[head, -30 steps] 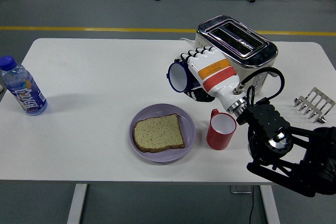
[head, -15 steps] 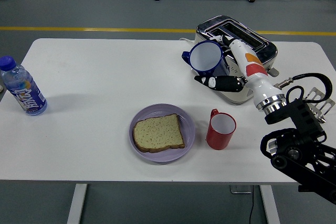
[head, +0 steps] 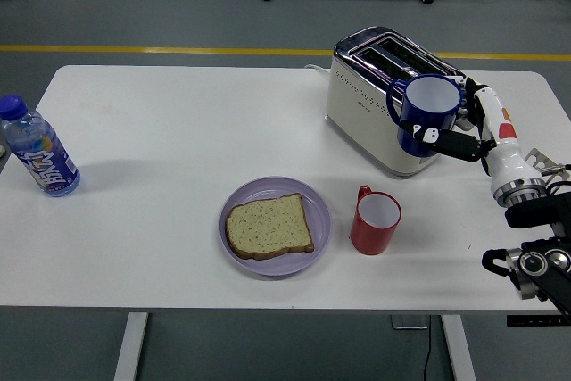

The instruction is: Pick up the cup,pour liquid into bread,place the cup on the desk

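Note:
A blue cup (head: pixel 426 113) with a white inside is held upright above the table, in front of the toaster's right end. My right hand (head: pixel 451 131) is shut on it, fingers wrapped round its side, with the arm coming in from the lower right. A slice of bread (head: pixel 268 226) lies on a lilac plate (head: pixel 317 200) near the table's front middle, well to the lower left of the cup. A red mug (head: pixel 376 219) stands just right of the plate. My left arm is out of view.
A silver toaster (head: pixel 382 100) stands at the back right, directly behind the held cup. A water bottle (head: pixel 37 148) stands at the far left edge. A metal toast rack (head: pixel 542 161) shows behind my right forearm.
The right hand has swung right and back from above the plate's right side, turning the blue cup from tipped on its side to upright in front of the toaster.

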